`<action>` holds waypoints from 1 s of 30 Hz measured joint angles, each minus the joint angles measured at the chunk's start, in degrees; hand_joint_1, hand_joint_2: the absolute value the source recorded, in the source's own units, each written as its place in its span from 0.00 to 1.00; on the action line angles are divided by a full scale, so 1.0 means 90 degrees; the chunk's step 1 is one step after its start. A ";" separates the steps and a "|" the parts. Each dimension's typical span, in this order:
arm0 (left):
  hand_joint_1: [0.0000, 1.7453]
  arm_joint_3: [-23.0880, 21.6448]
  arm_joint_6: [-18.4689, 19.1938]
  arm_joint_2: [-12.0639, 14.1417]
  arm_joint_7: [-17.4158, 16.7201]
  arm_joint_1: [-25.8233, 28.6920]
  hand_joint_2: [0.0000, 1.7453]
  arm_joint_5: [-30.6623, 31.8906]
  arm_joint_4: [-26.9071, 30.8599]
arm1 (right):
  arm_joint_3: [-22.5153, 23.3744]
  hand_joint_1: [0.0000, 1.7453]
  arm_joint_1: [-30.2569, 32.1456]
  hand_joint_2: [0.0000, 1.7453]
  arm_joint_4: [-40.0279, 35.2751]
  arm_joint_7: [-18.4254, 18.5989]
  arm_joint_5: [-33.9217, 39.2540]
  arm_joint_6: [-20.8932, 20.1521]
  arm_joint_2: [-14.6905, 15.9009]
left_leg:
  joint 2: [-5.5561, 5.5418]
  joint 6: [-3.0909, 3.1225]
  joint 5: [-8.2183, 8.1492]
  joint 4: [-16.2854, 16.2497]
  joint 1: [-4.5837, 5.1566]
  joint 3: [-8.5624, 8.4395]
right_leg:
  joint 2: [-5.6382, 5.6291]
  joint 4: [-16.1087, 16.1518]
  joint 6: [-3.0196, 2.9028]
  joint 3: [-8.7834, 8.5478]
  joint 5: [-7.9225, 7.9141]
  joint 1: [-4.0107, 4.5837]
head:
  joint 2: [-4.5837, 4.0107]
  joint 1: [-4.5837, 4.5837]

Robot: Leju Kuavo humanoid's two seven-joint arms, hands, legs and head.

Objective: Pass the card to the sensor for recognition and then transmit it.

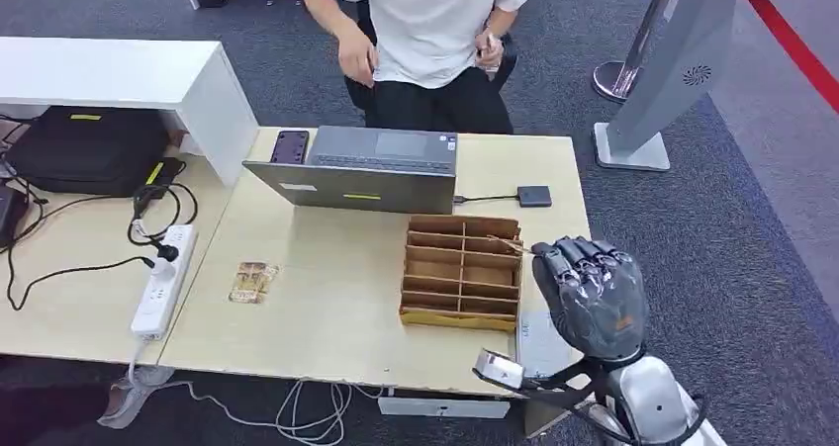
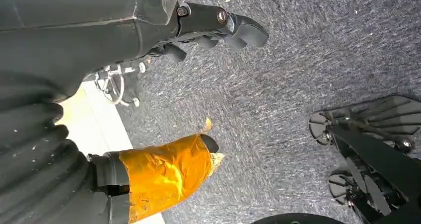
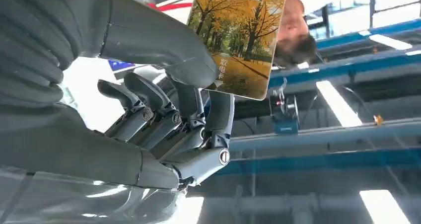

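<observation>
Glossy rectangular card [image 3: 238, 37] pinched in the ribbed grey right hand [image 3: 164, 110]

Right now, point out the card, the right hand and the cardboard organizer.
card [image 3: 238, 40]: right wrist view, its printed face.
right hand [image 1: 591, 293]: head view, its back.
cardboard organizer [image 1: 461, 316]: head view, its front wall.

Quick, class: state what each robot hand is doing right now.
Left hand: holds nothing, fingers apart.
Right hand: pinches the card.
</observation>
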State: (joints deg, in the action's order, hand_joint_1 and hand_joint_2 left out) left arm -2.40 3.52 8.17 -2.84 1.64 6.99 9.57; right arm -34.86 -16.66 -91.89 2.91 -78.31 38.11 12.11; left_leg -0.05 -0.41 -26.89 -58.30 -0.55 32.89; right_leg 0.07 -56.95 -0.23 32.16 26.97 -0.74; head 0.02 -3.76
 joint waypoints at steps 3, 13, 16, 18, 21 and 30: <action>0.00 -0.0073 0.0083 0.0049 0.0000 -0.0042 1.00 0.0141 0.0000 | -0.0066 1.00 -0.0765 1.00 0.0302 0.0095 0.0517 -0.0678 -0.0007 | 0.0008 0.0004 0.0012 0.0000 0.0000 0.0002 | -0.0006 -0.0001 0.0004 0.0003 -0.0012 0.0000 | -0.0002 0.0000; 0.00 -0.0360 0.0255 0.0180 0.0000 -0.0172 1.00 0.0493 0.0000 | -0.0308 1.00 -0.3064 1.00 0.2964 0.0704 0.0930 -0.1320 -0.0527 | -0.0004 0.0006 0.0044 0.0000 -0.0001 0.0009 | 0.0005 -0.0005 -0.0003 0.0006 -0.0031 0.0002 | 0.0000 0.0003; 0.00 -0.0435 0.0270 0.0199 0.0000 -0.0194 1.00 0.0527 0.0000 | -0.0347 1.00 -0.3283 1.00 0.3547 0.0770 0.0951 -0.1311 -0.0677 | -0.0005 0.0006 0.0043 0.0000 -0.0001 0.0012 | 0.0005 -0.0005 -0.0003 0.0008 -0.0031 0.0001 | 0.0000 -0.0002; 0.00 -0.0461 0.0270 0.0204 -0.0010 -0.0199 1.00 0.0571 0.0000 | -0.0376 1.00 -0.3380 1.00 0.3819 0.0792 0.0954 -0.1306 -0.0769 | -0.0005 0.0006 0.0043 0.0000 -0.0001 0.0015 | 0.0004 -0.0005 -0.0003 0.0013 -0.0031 0.0001 | 0.0000 0.0000; 0.00 -0.0522 0.0267 0.0211 -0.0010 -0.0211 1.00 0.0622 0.0000 | -0.0423 1.00 -0.3512 1.00 0.4190 0.0789 0.0915 -0.1233 -0.0913 | -0.0004 0.0006 0.0042 0.0000 -0.0001 0.0018 | 0.0003 -0.0005 -0.0003 0.0017 -0.0031 0.0001 | 0.0000 0.0000; 0.00 -0.0721 0.0131 0.0262 -0.0143 -0.0220 1.00 0.0913 0.0000 | -0.0580 0.00 -0.3541 1.00 0.4583 0.0557 0.1111 -0.0957 -0.1323 | -0.0006 0.0005 0.0043 0.0000 -0.0003 0.0022 | 0.0005 -0.0006 -0.0003 0.0023 -0.0030 0.0003 | 0.0000 0.0000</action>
State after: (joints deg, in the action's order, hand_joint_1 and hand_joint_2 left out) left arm -8.89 4.70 10.54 -4.13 -0.34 15.21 9.57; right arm -40.08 -48.53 -50.64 7.92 -68.31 29.50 0.20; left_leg -0.10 -0.36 -26.51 -58.30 -0.58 33.09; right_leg 0.11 -57.00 -0.27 32.36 26.70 -0.72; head 0.02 -3.76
